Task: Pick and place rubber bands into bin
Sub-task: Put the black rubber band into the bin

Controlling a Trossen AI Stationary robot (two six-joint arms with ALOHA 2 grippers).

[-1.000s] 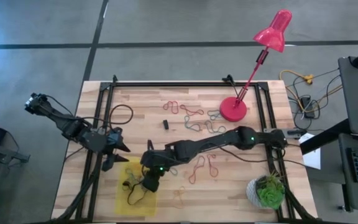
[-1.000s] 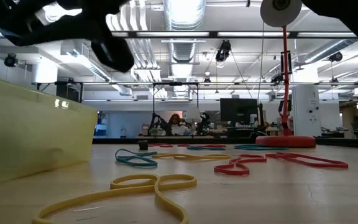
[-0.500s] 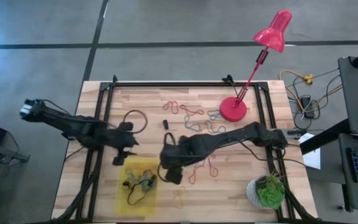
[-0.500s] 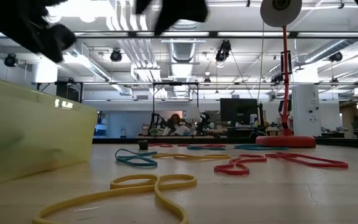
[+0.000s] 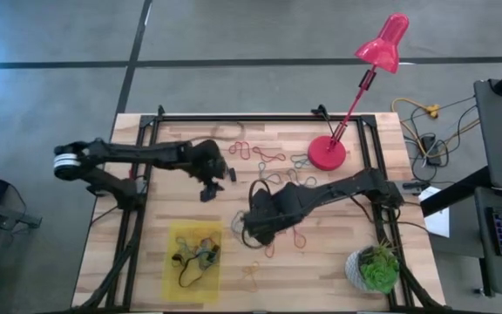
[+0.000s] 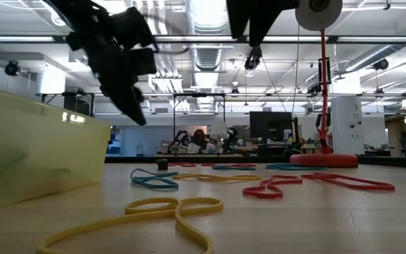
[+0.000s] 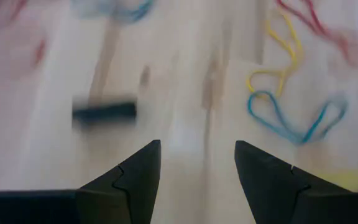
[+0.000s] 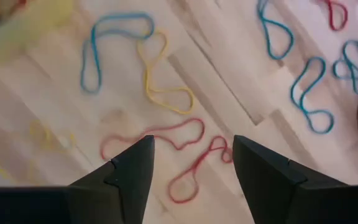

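rubber bands [image 5: 279, 235]: loose red, yellow and blue loops on the table; a red one lies just under the right gripper, between it and the plant side. More bands [image 5: 260, 155] lie beyond the left gripper, toward the lamp base.
bands in bin: a tangle of a few [image 5: 194, 257] sits inside the bin, well apart from both grippers.
bin [image 5: 174, 281]: yellow tray at the near table edge, to the left of the right gripper and nearer the front edge than the left one.
right gripper [image 8: 191, 163]: fingers spread, nothing between them, hovering over a red band [image 8: 185, 155]; a yellow loop [image 8: 160, 74] and a blue loop [image 8: 107, 43] lie just ahead of it.
left gripper [image 7: 196, 167]: fingers spread, empty, above bare wood; a small dark block [image 7: 104, 112] just ahead to one side, a blue band [image 7: 294, 118] and a yellow band [image 7: 278, 59] ahead to the other.
lamp [image 5: 327, 154]: red base beyond the right gripper, at the far side.
plant [image 5: 375, 269]: near corner, well apart from the right gripper.
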